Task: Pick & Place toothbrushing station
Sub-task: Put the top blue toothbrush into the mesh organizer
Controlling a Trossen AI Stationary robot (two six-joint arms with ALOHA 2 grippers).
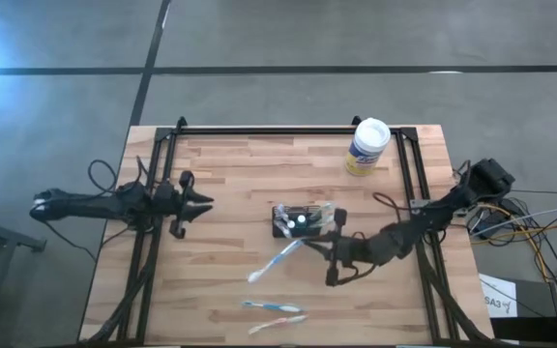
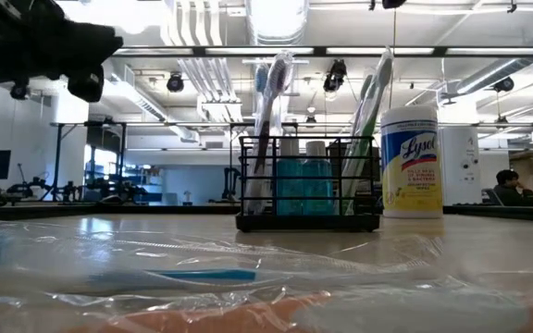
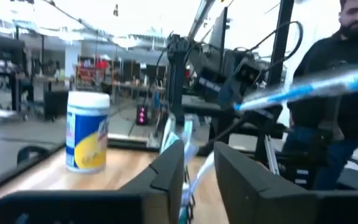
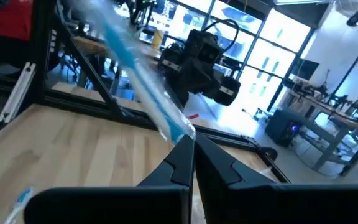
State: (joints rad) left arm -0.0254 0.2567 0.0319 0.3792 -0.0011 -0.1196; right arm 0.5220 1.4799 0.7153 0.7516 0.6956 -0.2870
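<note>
The toothbrushing station [image 1: 298,220], a small black wire box, stands near the table's middle with toothbrushes upright in it; it also shows in the low view [image 2: 308,190]. My right gripper [image 1: 329,253] is just right of and nearer than it, shut on a toothbrush in a clear wrapper [image 1: 278,259]. My left gripper [image 1: 201,203] is open and empty to the station's left, pointing at it; its fingers show in the left wrist view [image 3: 199,171]. My right gripper pinches one end of the wrapped toothbrush [image 4: 180,132] between its two shut fingertips. The brush runs on from the fingertips, at a wide angle to them, toward the table's left and near side. It is held slanted and clear of the table, as the left wrist view [image 3: 316,87] shows.
A white-lidded, yellow-labelled canister [image 1: 367,145] stands at the far right. Two more toothbrushes [image 1: 274,315] lie near the front edge, one in its wrapper close to the low camera [image 2: 183,275]. A black frame rims the table [image 1: 259,130]. A person [image 3: 340,93] stands beyond the right side.
</note>
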